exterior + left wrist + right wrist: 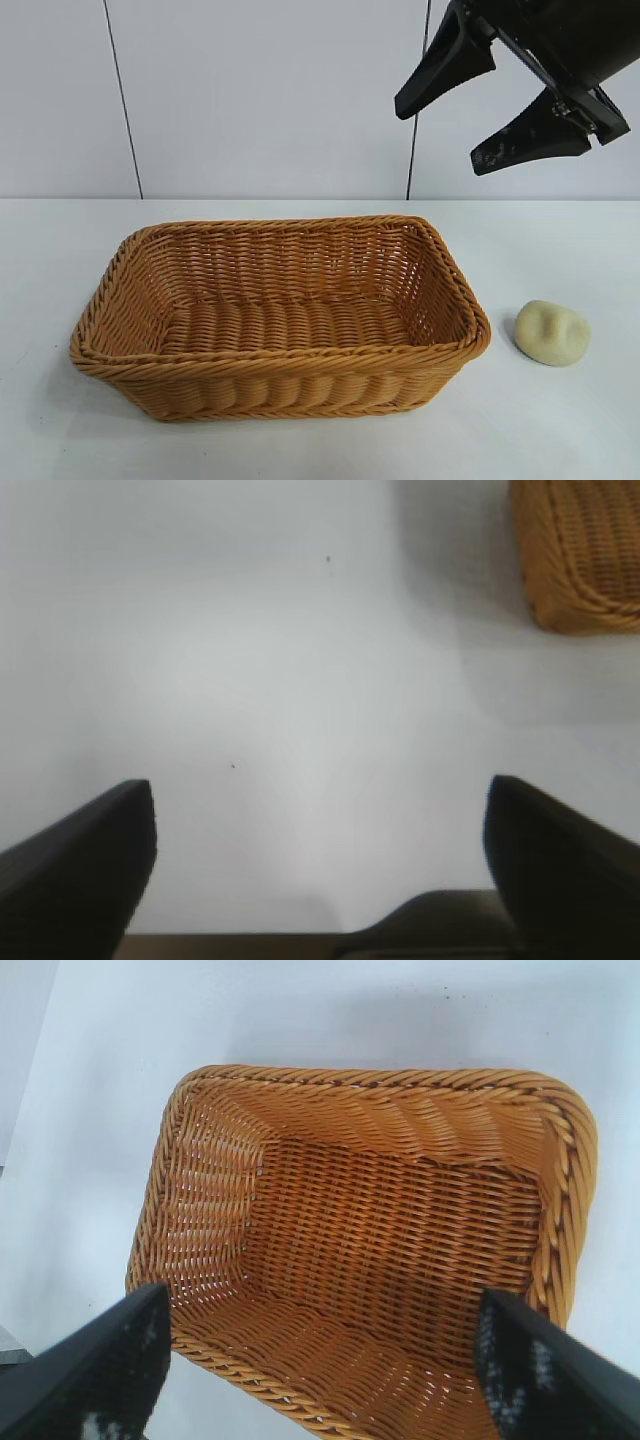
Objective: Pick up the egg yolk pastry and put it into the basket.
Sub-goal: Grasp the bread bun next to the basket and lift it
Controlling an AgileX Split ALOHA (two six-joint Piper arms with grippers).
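In the exterior view, the right gripper [512, 105] is seen raised above the far right corner of the basket [150, 385], its jaws spread wide and nothing held between them. The egg yolk pastry [552, 332] lies on the table [560, 430] well below that gripper and a little to its right, just beside the basket's right wall but apart from it. The basket is empty.

In the left wrist view, the left gripper [320, 855] is shown open and empty over bare table, with only a basket corner ahead and off to one side; the pastry is not seen.

In the right wrist view, the basket's interior is framed between the open fingers [100, 1370], and the pastry is out of frame.

A descent aimed at the basket rather than the pastry would likely miss; a close approach could catch the braided rim [478, 318] and shove the basket. The soft, rounded lump could probably be dented or rolled away by an off-centre closure.
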